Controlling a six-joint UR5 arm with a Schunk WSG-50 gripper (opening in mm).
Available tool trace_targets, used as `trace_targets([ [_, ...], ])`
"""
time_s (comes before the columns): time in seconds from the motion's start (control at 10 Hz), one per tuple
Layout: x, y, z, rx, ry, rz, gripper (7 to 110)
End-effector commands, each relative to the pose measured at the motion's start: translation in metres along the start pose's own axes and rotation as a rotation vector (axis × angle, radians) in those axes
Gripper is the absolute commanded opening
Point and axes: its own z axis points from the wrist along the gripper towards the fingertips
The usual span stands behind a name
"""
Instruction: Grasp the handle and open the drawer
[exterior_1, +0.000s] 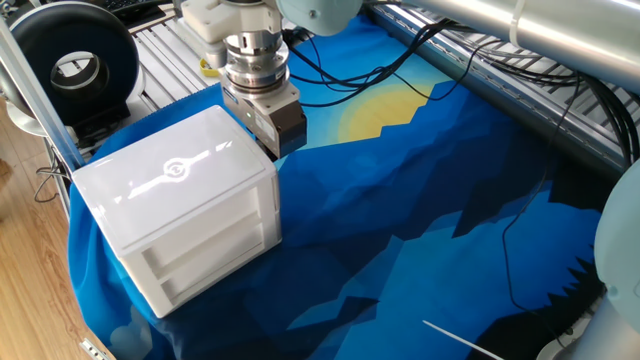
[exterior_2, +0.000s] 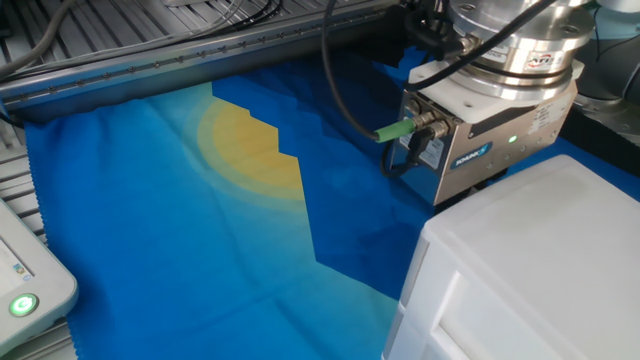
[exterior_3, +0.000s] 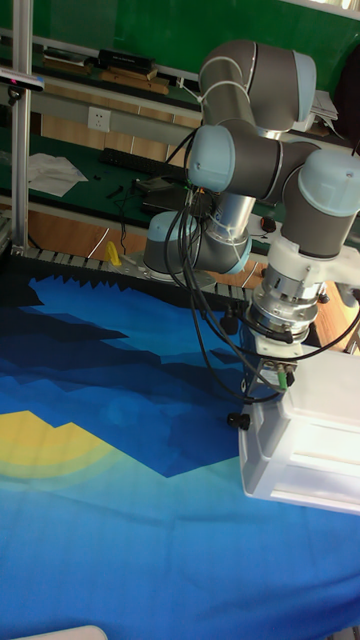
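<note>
1. The fingers are hidden behind the white cabinet (exterior_1: 175, 215) in every view, so whether they are spread, closed or holding anything cannot be told.
2. The gripper (exterior_2: 487, 135) shows only as its silver body, lowered just off the cabinet's front top edge, with a green-tipped cable plugged into its side.
3. The handle can be seen only in the tall view.
4. The drawer (exterior_1: 210, 250) sits in the cabinet's front face, apparently flush with it; that face is turned toward the gripper.
5. The cabinet carries a swirl logo on its glossy top and stands on the blue and yellow cloth (exterior_1: 400, 190) covering the tabletop.
6. A black cable (exterior_1: 520, 230) trails across the cloth, well apart from the cabinet.
</note>
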Motion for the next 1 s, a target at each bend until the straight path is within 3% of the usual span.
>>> trace_targets([
  [0.0, 0.0010, -0.0010, 0.0001, -0.004, -0.015, 0.005, 7],
  [0.4, 0.0048, 0.0007, -0.0005, -0.009, -0.012, 0.026, 7],
  [0.7, -0.0009, -0.0004, 0.0021, -0.014, -0.054, 0.036, 7],
  [0.9, 0.0073, -0.0014, 0.0031, -0.013, -0.033, 0.035, 7],
])
